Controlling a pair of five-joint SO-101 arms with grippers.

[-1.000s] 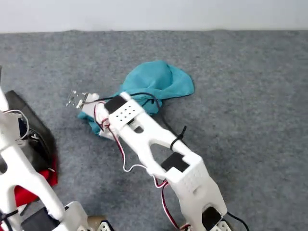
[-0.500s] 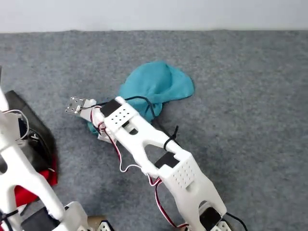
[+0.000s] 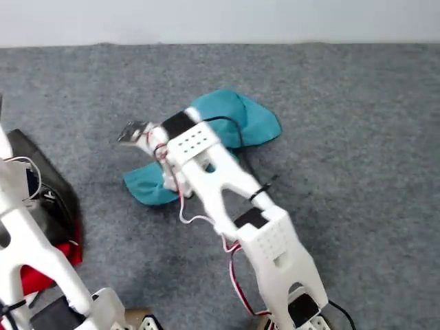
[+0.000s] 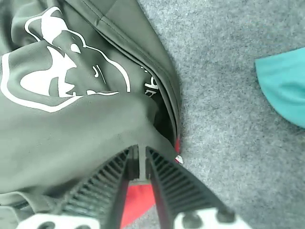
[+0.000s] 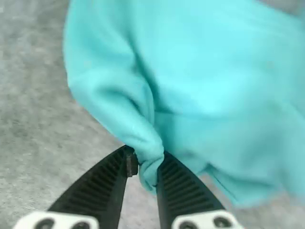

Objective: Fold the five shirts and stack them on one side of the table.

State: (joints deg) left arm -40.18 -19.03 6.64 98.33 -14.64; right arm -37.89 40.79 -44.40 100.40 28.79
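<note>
A teal shirt point(image 3: 237, 118) lies crumpled at the table's middle, one flap point(image 3: 148, 187) spread toward the near left. My right gripper point(image 5: 145, 163) is shut on a bunched fold of this teal shirt point(image 5: 205, 86). In the high view the right gripper point(image 3: 135, 130) hangs at the shirt's left end. At the left edge lies a dark shirt point(image 3: 42, 173) with a white print, on top of a red shirt point(image 3: 33, 276). My left gripper point(image 4: 139, 155) is shut and empty above the dark shirt point(image 4: 71, 114), with red cloth point(image 4: 138, 206) beneath.
Grey carpet-like table surface point(image 3: 357, 137) stretches open to the right and along the back. The left arm point(image 3: 27, 240) stands over the dark and red pile. A corner of the teal shirt point(image 4: 286, 90) lies near that pile.
The right gripper has swung back and to the right with the teal fold, and a teal flap now lies spread at the near left. The left arm has not moved.
</note>
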